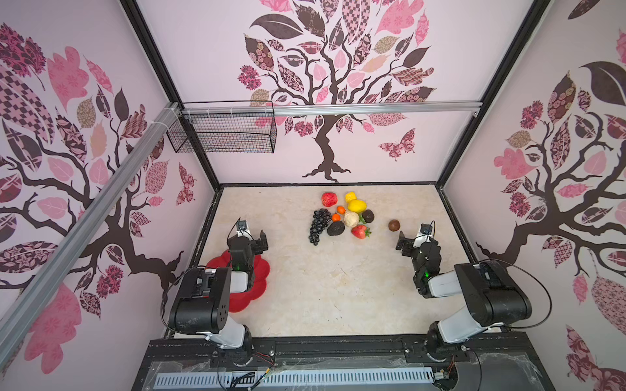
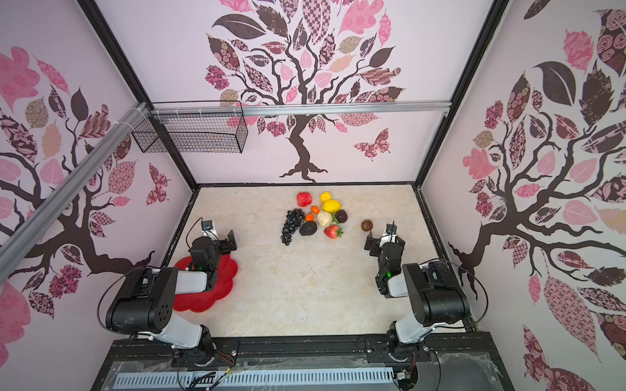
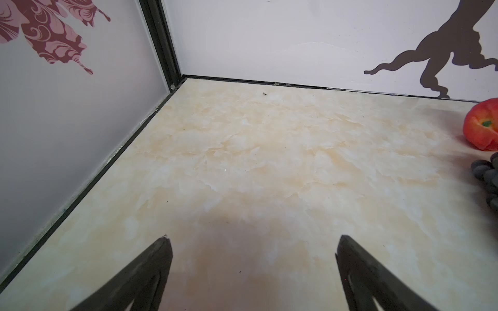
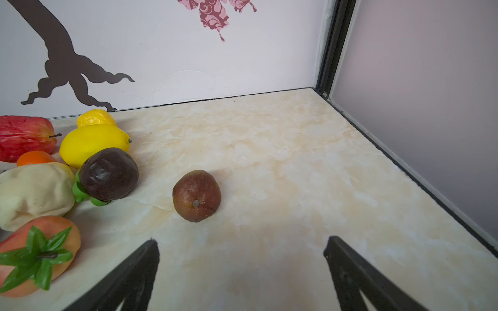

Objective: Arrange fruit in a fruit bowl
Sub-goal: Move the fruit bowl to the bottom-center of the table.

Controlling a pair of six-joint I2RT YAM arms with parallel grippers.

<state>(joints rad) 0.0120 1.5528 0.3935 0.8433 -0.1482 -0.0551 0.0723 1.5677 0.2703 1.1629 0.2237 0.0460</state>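
The fruit lies in a cluster at the back middle of the table: black grapes [image 1: 318,225], red apple [image 1: 329,199], lemon [image 1: 357,205], cream pear [image 1: 351,219], avocado [image 1: 335,228] and strawberry [image 1: 360,231]. A brown pear [image 1: 394,225] sits alone to their right. The red scalloped fruit bowl [image 1: 261,270] lies at the left, mostly hidden under my left arm. My left gripper [image 1: 252,237] hangs open over bare table [image 3: 253,238] beyond the bowl. My right gripper [image 1: 415,238] is open and empty, just short of the brown pear [image 4: 196,195].
A black wire basket [image 1: 223,130] hangs from the rail high on the back wall at the left. Walls close the table on three sides. In the left wrist view the apple [image 3: 482,125] and grapes [image 3: 487,175] show at the edge.
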